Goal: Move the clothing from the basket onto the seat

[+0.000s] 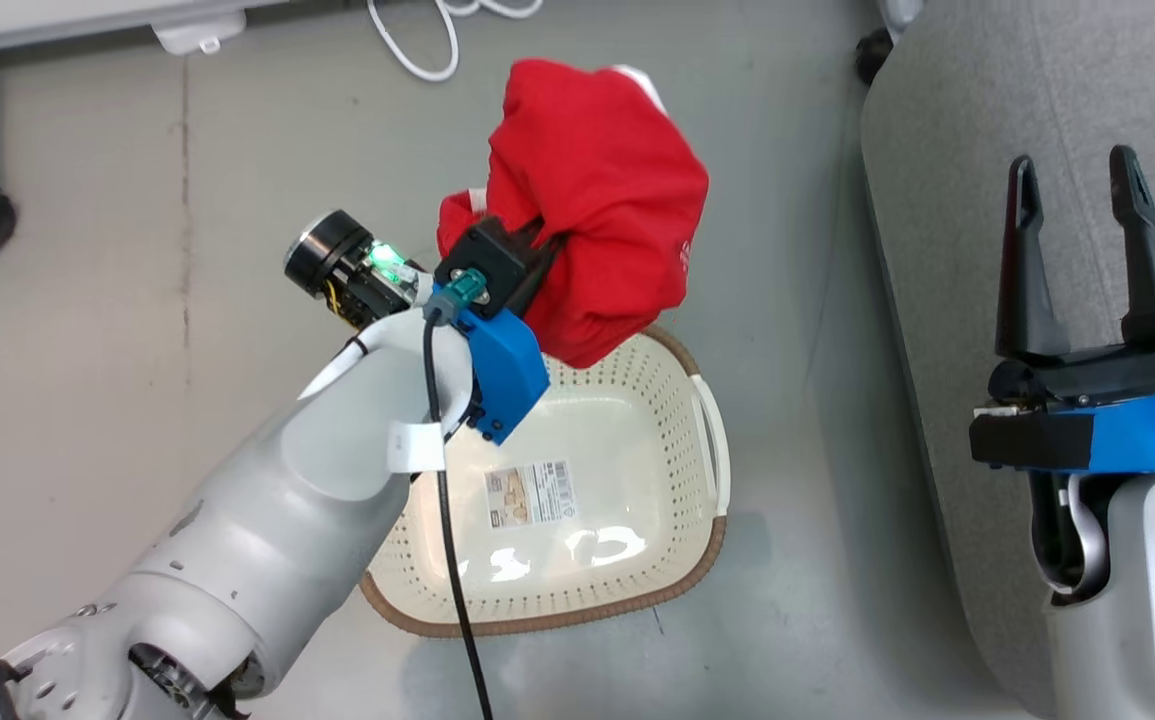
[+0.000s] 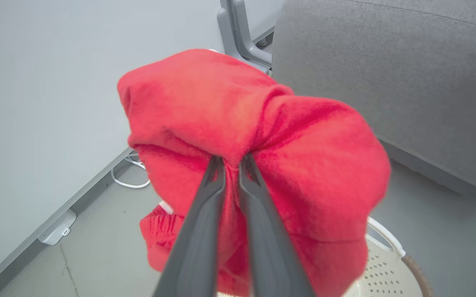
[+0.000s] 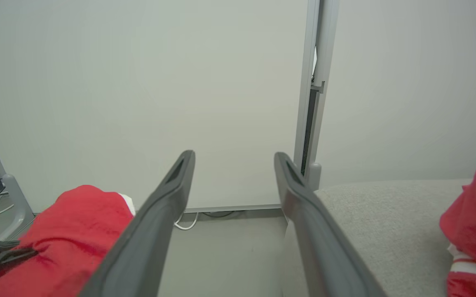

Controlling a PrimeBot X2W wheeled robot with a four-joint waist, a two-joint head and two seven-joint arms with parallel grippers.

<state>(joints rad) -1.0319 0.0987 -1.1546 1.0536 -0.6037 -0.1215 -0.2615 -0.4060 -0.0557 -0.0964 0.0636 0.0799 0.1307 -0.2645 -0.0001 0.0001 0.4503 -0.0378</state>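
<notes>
We hold red garment (image 1: 597,200) bunched in left tool (image 2: 231,165), clenched on fold, bundle hanging over far rim of basket (image 1: 627,590), which looks empty

Seat (image 1: 947,150) lies to our right, across strip of floor (image 1: 797,300); right tool (image 1: 1077,190) hovers over it, spread wide, empty

Second red garment (image 3: 472,206), white-trimmed, lies on seat

I see a bright red garment (image 1: 597,190), a cream basket (image 1: 672,440) (dotted with holes, brown woven rim, white handles) and a grey seat (image 1: 937,200).

Head view looks down; wrist views share the clothing (image 2: 205,107).
</notes>
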